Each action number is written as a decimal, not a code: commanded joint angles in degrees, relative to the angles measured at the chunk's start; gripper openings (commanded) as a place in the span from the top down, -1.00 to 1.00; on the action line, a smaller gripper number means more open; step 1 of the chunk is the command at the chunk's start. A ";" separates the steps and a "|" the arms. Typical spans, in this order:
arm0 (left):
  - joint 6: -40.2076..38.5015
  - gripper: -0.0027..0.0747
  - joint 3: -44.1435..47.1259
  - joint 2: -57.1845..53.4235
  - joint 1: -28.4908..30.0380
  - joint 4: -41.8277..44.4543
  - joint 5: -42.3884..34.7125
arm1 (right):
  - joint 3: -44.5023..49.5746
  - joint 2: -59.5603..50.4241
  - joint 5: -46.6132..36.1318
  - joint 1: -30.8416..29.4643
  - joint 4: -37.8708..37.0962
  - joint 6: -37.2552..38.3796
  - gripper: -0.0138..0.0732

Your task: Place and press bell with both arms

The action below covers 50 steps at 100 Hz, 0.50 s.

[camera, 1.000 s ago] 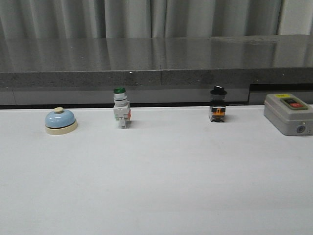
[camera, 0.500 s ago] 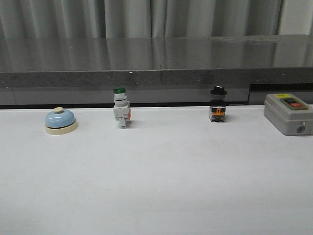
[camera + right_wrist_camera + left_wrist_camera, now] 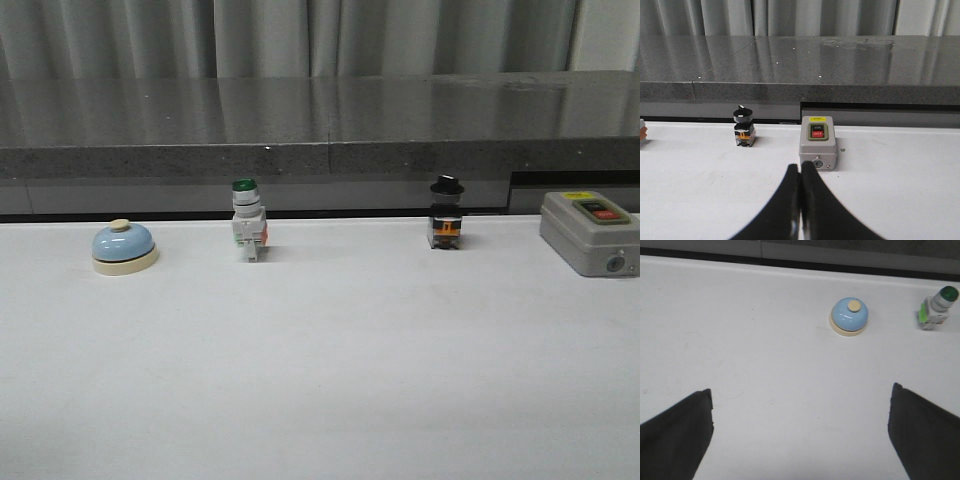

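- Where the front view looks over the white worktop [image 3: 320,380]: bell [image 3: 124,246] upright near the far left corner, close to the far edge, light-blue dome on a cream base with a cream knob on top. Along the same far edge, green-capped pushbutton [image 3: 247,232] left of centre, black-knobbed switch [image 3: 446,212] right of centre, grey on/off box [image 3: 588,232] at the far right corner. All four well apart. Behind the far edge, dark stone ledge [image 3: 320,125] and grey curtain [image 3: 300,35]. No arm or gripper in sight.
- As seen from the left wrist: left gripper [image 3: 800,440] spread wide, its two dark fingers [image 3: 675,437] far apart over bare worktop, grasping nothing. Bell ahead of the gap, clear of both fingers, near the worktop's far edge; green-capped pushbutton beside it, apart, lying towards the worktop's centre.
- As seen from the right wrist: right gripper [image 3: 800,172] clenched, both black fingertips pressed together with nothing between them, high over the worktop. Grey on/off box beyond the tips, clear of them; red and black buttons and a keyhole on its face. Black-knobbed switch further along the far edge, well apart from the box.
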 commanded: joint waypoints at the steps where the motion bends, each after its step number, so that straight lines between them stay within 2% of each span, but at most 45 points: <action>1: 2.28 -0.85 -2.12 0.05 -0.43 -4.43 -3.22 | -0.78 -0.94 -4.89 -0.34 -0.57 -0.05 0.82; 25: 8.57 -0.85 -4.92 7.57 -0.98 -11.87 -1.70 | -0.78 -0.94 -4.89 -0.34 -0.57 -0.05 0.82; 50: 10.05 -0.85 -10.70 20.99 -7.82 -11.99 -6.54 | -0.78 -0.94 -4.89 -0.34 -0.57 -0.05 0.82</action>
